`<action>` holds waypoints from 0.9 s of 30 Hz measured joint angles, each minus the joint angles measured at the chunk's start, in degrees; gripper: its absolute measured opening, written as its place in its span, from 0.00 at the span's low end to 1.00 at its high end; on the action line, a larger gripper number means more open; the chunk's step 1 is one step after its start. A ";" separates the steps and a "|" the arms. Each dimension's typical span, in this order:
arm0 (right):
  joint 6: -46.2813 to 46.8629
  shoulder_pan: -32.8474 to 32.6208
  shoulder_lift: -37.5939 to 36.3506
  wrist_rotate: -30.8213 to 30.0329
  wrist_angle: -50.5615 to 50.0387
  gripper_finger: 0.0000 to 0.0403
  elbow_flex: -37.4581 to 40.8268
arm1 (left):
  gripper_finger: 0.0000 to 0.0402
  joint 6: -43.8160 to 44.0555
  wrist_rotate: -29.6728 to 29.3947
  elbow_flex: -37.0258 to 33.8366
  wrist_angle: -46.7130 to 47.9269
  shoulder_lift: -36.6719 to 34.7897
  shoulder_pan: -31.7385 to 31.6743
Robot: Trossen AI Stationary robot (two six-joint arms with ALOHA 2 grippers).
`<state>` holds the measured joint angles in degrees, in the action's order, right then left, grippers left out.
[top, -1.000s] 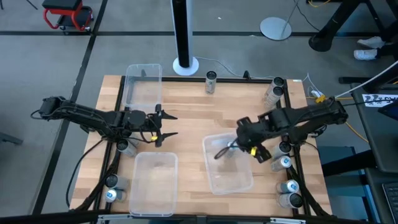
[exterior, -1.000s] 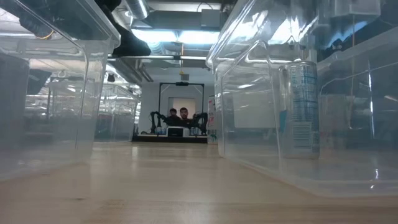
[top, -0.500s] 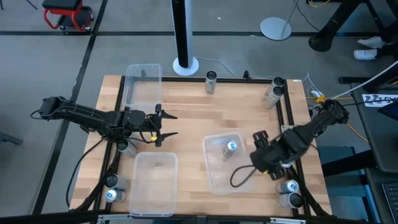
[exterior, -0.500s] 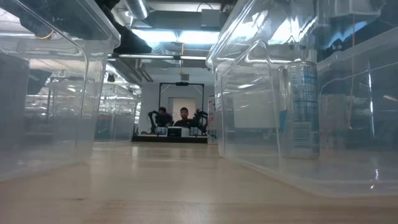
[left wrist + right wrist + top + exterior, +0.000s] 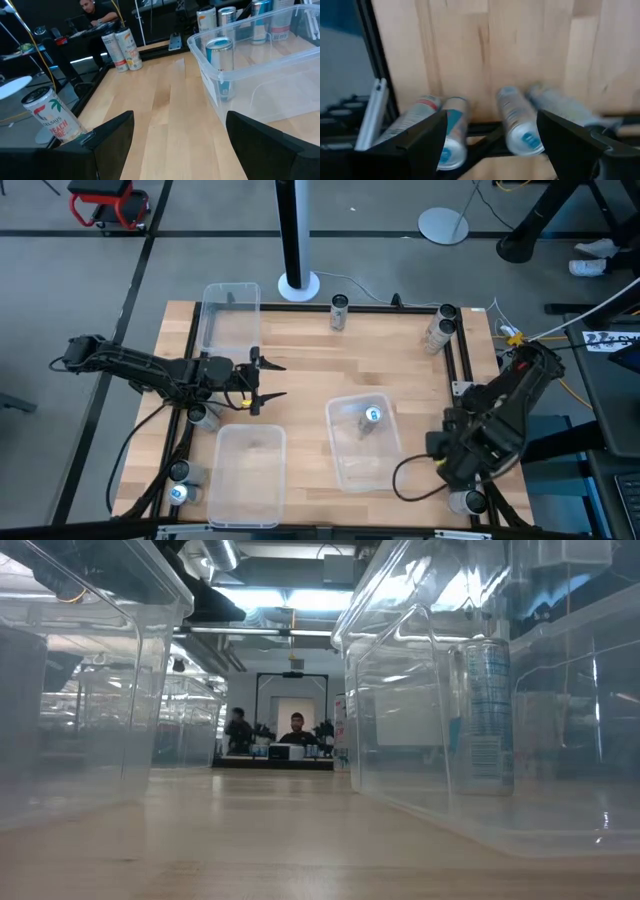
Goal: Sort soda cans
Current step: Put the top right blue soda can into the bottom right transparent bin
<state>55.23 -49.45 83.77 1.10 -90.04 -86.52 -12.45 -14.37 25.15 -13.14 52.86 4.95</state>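
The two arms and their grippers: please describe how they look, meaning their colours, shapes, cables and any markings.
Both arms are black and built from jointed segments. The left gripper ends in two slim, pointed dark fingers, with a small yellow marking just behind them. The right gripper is a black block, and a black cable loops out beside it. In the wrist views the fingers are broad, flat, matte black plates.

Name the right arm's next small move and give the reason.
Probably lower the right gripper onto the can between its open fingers. It hangs empty over the cans at the table's right edge; one can already stands in the bin, and the left gripper waits open.
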 joint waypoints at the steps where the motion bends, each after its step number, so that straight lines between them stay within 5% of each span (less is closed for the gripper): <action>1: 2.55 -0.67 0.00 0.05 0.01 0.76 0.00 | 0.76 0.00 0.00 -0.01 -0.15 0.00 0.00; 8: 4.41 -1.21 1.46 4.47 0.14 0.76 0.67 | 0.76 0.04 0.00 0.00 -0.80 0.00 0.00; 17: -1.09 -1.16 1.64 -3.41 1.86 0.76 0.83 | 0.76 -1.63 0.02 0.00 -1.00 0.00 0.00; 27: 6.08 -3.97 2.14 10.65 0.05 0.76 4.72 | 0.76 -1.73 0.02 0.00 -0.82 0.00 0.00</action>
<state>61.32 -53.42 85.91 11.75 -89.98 -81.80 -14.17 -14.35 25.15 -13.95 52.86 4.95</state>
